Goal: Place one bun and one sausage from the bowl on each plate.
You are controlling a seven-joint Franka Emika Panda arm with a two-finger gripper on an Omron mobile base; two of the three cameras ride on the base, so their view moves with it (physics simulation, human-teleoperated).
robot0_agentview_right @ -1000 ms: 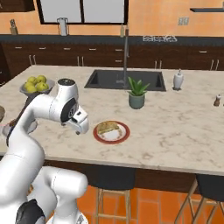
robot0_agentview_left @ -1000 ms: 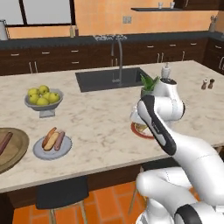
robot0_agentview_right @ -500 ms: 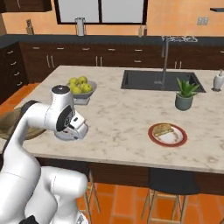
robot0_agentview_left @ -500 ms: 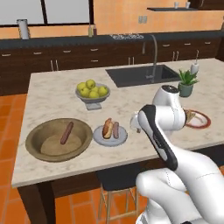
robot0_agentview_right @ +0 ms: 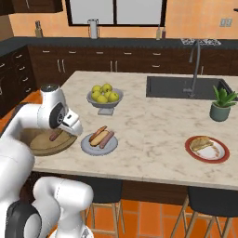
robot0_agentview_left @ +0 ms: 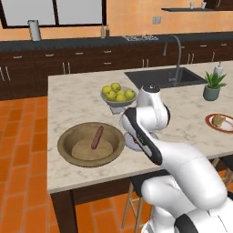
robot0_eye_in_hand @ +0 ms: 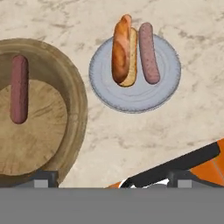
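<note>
The wide brown bowl [robot0_eye_in_hand: 75, 92] holds one sausage [robot0_eye_in_hand: 19, 94]; it also sits at the counter's left end [robot0_agentview_left: 73, 136], sausage [robot0_agentview_left: 97, 137] inside. Right of it lies the grey-blue plate [robot0_eye_in_hand: 131, 99] with a bun [robot0_eye_in_hand: 122, 50] and a sausage [robot0_eye_in_hand: 148, 53] side by side, also seen as plate [robot0_agentview_right: 88, 146]. Far to the right, the red-rimmed plate [robot0_agentview_right: 218, 155] carries a bun [robot0_agentview_right: 201, 142]. My gripper [robot0_eye_in_hand: 112, 179] hangs open above the counter's near edge, between bowl and grey-blue plate, with nothing between its fingers. The arm covers most of the bowl [robot0_agentview_right: 44, 148] in the right base view.
A grey footed bowl of yellow-green fruit [robot0_agentview_left: 118, 95] stands behind the plate. Further right are the sink [robot0_agentview_right: 186, 88] with its tap and a potted plant [robot0_agentview_right: 220, 106]. Stools [robot0_agentview_right: 211, 202] stand under the counter's near edge.
The base has driven left along the counter, so both base views now centre on the bowl and grey-blue plate instead of the red-rimmed plate. The gripper has stayed open.
</note>
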